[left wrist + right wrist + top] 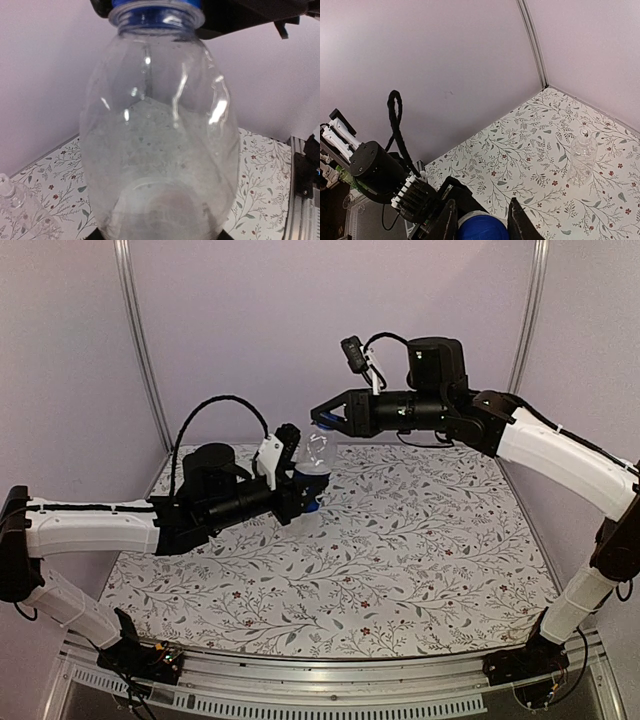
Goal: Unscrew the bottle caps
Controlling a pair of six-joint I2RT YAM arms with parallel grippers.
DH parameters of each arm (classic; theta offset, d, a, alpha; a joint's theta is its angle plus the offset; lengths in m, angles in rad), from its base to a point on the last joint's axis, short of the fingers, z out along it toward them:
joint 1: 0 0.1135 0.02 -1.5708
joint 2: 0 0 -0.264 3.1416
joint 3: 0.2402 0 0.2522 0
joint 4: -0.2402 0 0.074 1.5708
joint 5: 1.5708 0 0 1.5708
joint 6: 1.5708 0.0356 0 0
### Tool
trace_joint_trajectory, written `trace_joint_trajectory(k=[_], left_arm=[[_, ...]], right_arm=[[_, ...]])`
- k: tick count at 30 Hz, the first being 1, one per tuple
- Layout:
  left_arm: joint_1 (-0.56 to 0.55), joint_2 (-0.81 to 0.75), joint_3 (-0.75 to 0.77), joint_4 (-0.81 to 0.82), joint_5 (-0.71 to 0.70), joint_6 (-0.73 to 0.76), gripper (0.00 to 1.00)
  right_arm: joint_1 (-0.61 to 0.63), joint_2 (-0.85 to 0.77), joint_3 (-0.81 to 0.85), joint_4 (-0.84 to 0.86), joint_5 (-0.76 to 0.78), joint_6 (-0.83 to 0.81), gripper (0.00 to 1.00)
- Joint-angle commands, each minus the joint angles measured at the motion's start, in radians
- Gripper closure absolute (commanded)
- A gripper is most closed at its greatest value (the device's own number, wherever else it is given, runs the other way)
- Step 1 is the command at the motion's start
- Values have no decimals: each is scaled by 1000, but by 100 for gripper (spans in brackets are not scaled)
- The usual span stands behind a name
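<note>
The left arm's white forearm lies roughly level from the near left corner toward the middle of the table [400, 560], which is covered by a pale cloth printed with leafy sprigs and small red flowers. The left gripper [303, 492] is clenched round the lower part of the labelled bottle [315, 455] and holds it upright near the centre back. The bottle's base is well clear of the cloth. A blue band wraps the bottle where the black fingers meet it, and its writing is too small to read. The left wrist view shows smooth, clear, rounded plastic with bright glints and fine droplets inside. The bottle narrows to a blue neck ring. On top sits the glossy, round blue cap [483, 229]. The right gripper [324, 420] is closed on that cap, with a black finger on either side. The right arm rises from the near right corner, bends high at the right and reaches leftward, roughly level. Well apart on the cloth, the plain bottle [582, 157] stands upright. It is clear and unlabelled, and its clear cap [583, 133] is on.
</note>
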Motion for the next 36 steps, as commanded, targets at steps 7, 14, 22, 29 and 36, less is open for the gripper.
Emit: trace_joint_trajectory(k=[7, 14, 22, 29, 36], left_arm=[[7, -50, -64, 182, 543, 17, 60], [10, -34, -105, 322, 781, -29, 59], [11, 22, -80, 326, 866, -76, 60], [10, 20, -86, 289, 633, -57, 62], [11, 37, -37, 158, 338, -74, 63]], right_arm=[[-39, -19, 30, -59, -477, -347, 100], [-42, 36, 123, -166, -790, -520, 98], [-66, 104, 187, -201, -887, -549, 94], [-85, 71, 174, -199, -710, -460, 29], [-85, 9, 190, -169, -437, -310, 1]])
